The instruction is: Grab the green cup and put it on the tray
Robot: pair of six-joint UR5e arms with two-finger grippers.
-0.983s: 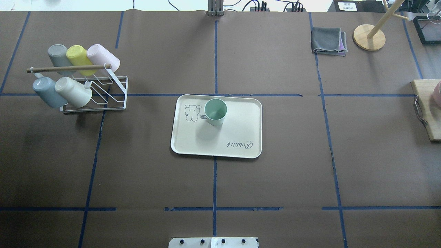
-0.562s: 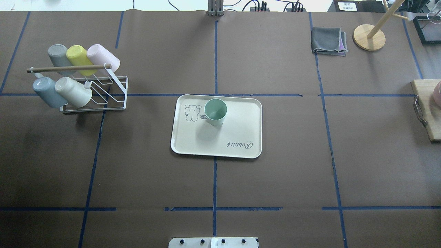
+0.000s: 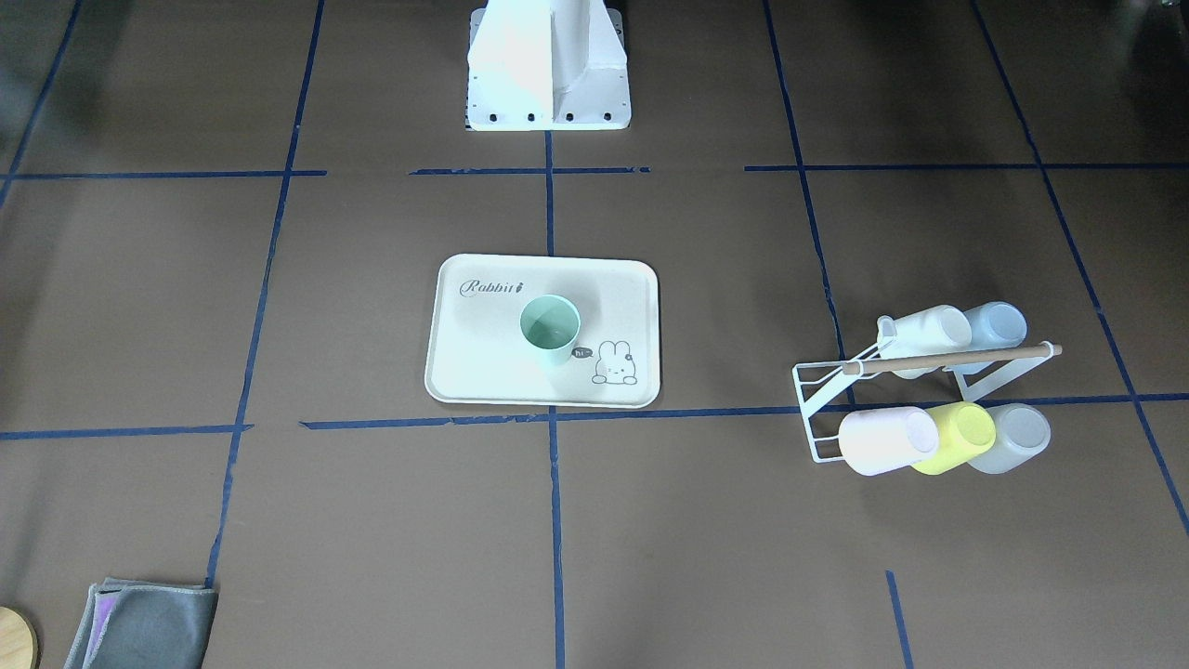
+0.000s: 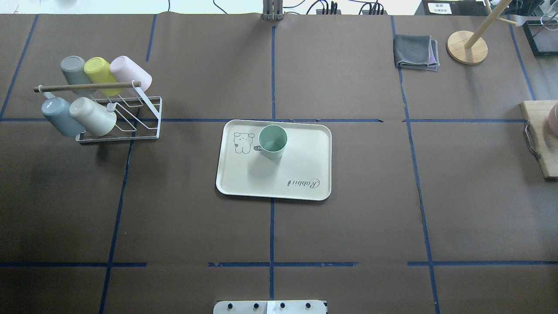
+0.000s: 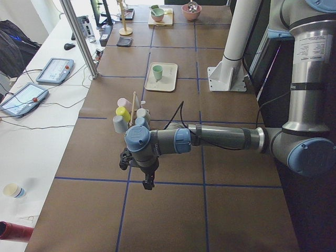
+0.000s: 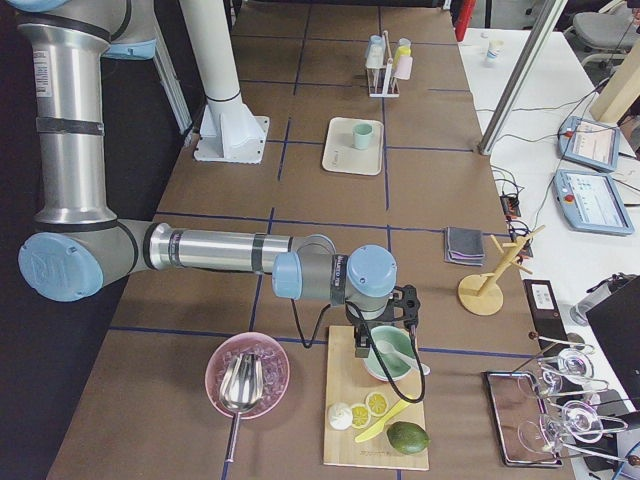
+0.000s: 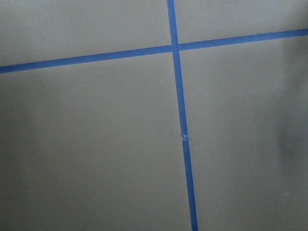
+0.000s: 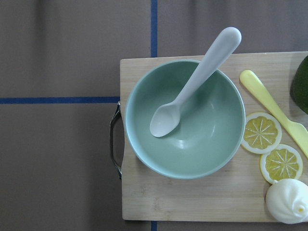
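**Green cup upright on the tray, both arms out at the table's ends**

Nearest the robot, the white base plate [image 4: 270, 307] is cut off by the lower edge of the overhead view. Beyond it brown paper marked with blue tape lines [image 4: 271, 235] runs up to the tray [image 4: 305, 165], which lies flat at mid-table. The green cup [image 4: 273, 140] stands on the tray with its mouth up, in the far half, just beside the bunny drawing [image 4: 243, 142] and apart from the rim on every side. Nothing touches the cup.

To the robot's left, well apart from the tray, a white wire cup rack [image 4: 148, 126] holds five pastel cups on their sides. Farther off on the right, a folded grey cloth [image 4: 415, 51] lies near a round wooden stand base [image 4: 467, 47]. A wooden cutting board [image 4: 538, 131] is cut off by the right edge.

The left gripper [image 5: 148, 181] hangs well above the paper at the table's left end, on the near side of the rack in the left side view. The right gripper [image 6: 372, 325] hangs over a green bowl [image 8: 192, 144] with a white spoon [image 8: 197, 79] in it, on the cutting board at the right end. Each shows only in a side view, small and dark, so whether its fingers are apart or together cannot be told. Both arms are well apart from the tray.
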